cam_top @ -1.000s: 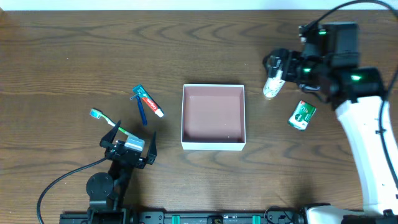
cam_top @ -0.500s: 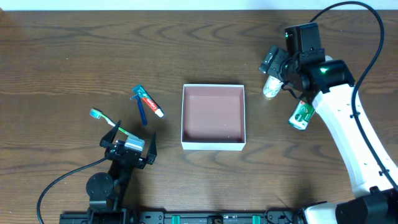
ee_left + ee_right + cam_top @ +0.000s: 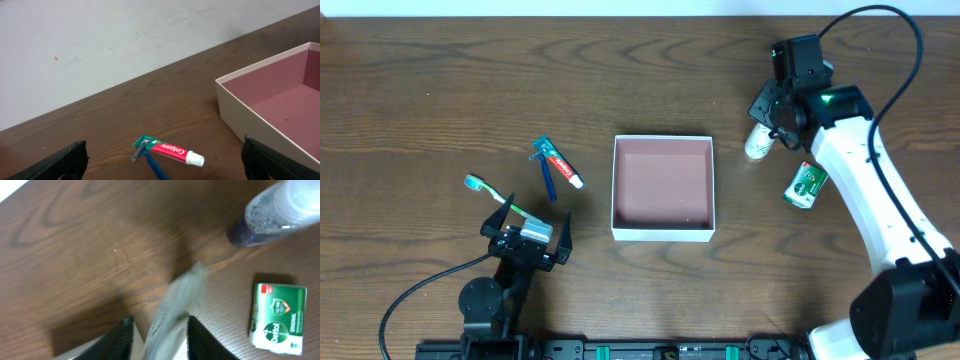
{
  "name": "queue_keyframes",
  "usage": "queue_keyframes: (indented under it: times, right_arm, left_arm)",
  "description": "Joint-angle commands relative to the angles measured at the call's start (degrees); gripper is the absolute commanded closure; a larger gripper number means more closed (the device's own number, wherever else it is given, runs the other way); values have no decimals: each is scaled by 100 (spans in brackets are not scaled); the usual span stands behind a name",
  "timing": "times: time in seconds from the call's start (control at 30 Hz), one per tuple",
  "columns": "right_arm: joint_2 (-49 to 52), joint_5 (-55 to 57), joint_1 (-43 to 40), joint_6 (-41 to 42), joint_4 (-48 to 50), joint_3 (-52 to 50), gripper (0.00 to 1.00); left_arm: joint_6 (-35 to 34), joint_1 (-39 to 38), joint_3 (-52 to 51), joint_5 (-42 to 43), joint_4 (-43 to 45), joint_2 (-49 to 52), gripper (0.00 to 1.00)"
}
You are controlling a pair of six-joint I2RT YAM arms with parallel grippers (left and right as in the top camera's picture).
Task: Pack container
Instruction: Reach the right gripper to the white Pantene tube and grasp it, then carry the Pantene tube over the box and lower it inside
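Note:
The container (image 3: 663, 185), a shallow white-walled box with a reddish-brown floor, sits mid-table and holds nothing; its corner shows in the left wrist view (image 3: 270, 100). My right gripper (image 3: 767, 110) is right of it, closing over a white bottle (image 3: 757, 143). In the right wrist view the gripper (image 3: 162, 330) is still closing, a pale blur between its fingers (image 3: 175, 310), with the bottle (image 3: 270, 212) lying beyond. My left gripper (image 3: 532, 220) stands open and holds nothing (image 3: 165, 162), facing a Colgate toothpaste tube (image 3: 172, 150) and blue razor (image 3: 150, 162).
A green soap box (image 3: 806, 185) lies right of the bottle, also seen from the right wrist (image 3: 277, 317). A toothbrush (image 3: 490, 193) lies by the left gripper, with the toothpaste (image 3: 562, 166) and razor (image 3: 548, 178) between it and the container.
My right arm has come down over the bottle and its jaws are closing from wide open. The left arm has not moved.

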Motion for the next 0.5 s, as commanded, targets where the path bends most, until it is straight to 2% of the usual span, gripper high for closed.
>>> queue_keyframes:
  times: [0.0,0.27,0.47]
  right_arm:
    - [94,122,-31,-85,9,70,99]
    - [-254,291,-31,-809,-103,74,99]
    - [-1244,289,33,-1384,-315,74,99]
  left_arm:
    - [-28,28,-109,33,-190,4,2]
    - [-28,31,-109,33,-190,4,2]
    - [-28,28,-109,33,-190,4,2]
